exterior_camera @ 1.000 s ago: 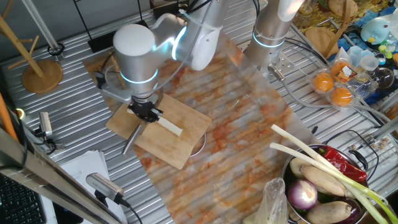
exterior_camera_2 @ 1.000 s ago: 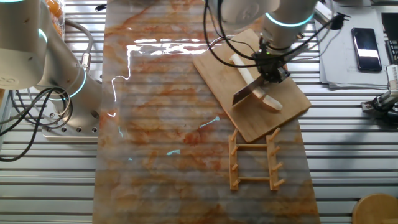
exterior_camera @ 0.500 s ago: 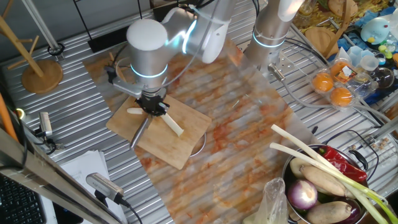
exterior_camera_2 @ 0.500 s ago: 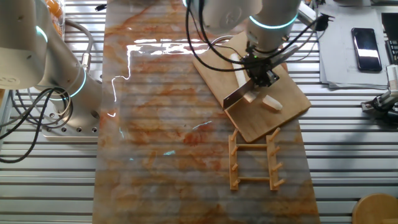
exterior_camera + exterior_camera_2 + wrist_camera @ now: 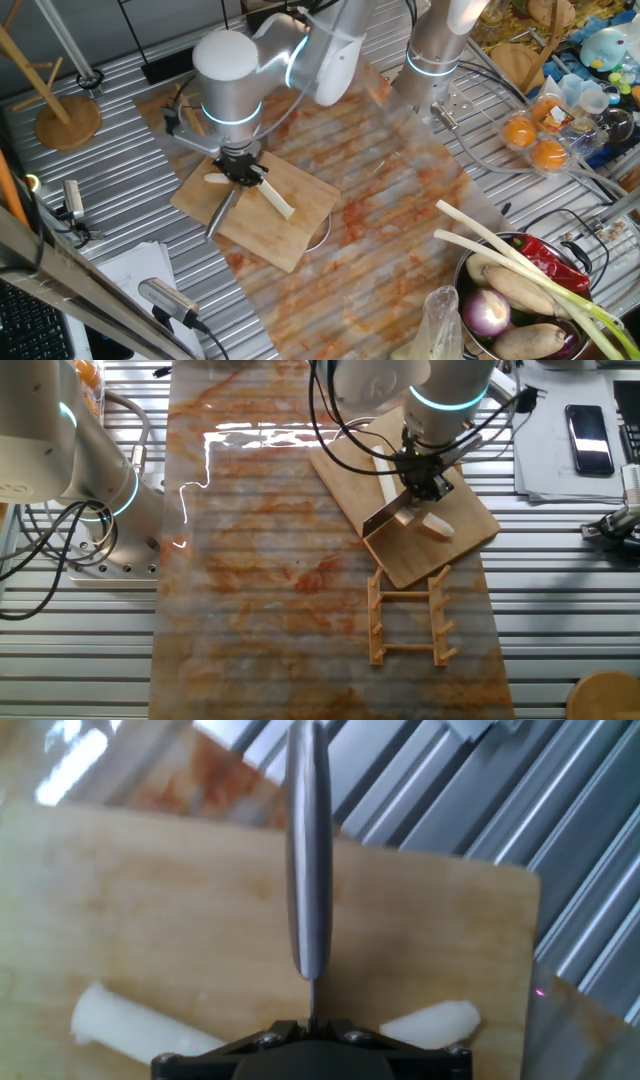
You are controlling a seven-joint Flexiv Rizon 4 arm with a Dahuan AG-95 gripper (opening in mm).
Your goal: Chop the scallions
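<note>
My gripper (image 5: 241, 172) is shut on a knife (image 5: 222, 207) and stands over the wooden cutting board (image 5: 285, 247). The scallion lies on the board in two pale pieces. The longer piece (image 5: 277, 202) is on one side of the blade and a short stub (image 5: 217, 179) on the other. In the other fixed view the gripper (image 5: 421, 482) holds the knife blade (image 5: 385, 518) between the long piece (image 5: 383, 466) and the stub (image 5: 435, 525). In the hand view the knife's handle points away over the board, with the long piece (image 5: 130, 1025) to the left and the stub (image 5: 430, 1020) to the right.
A metal bowl (image 5: 470, 268) with an onion (image 5: 487, 312), potatoes, a red pepper and long green-leaved stalks (image 5: 515, 260) sits at the right. Oranges (image 5: 535, 140) lie at the far right. A wooden rack (image 5: 408, 615) lies beside the board. A second arm base (image 5: 432, 60) stands behind.
The scallion has been cut into two pieces. The gripper with the knife moved along the board over the cut, then shifted slightly back.
</note>
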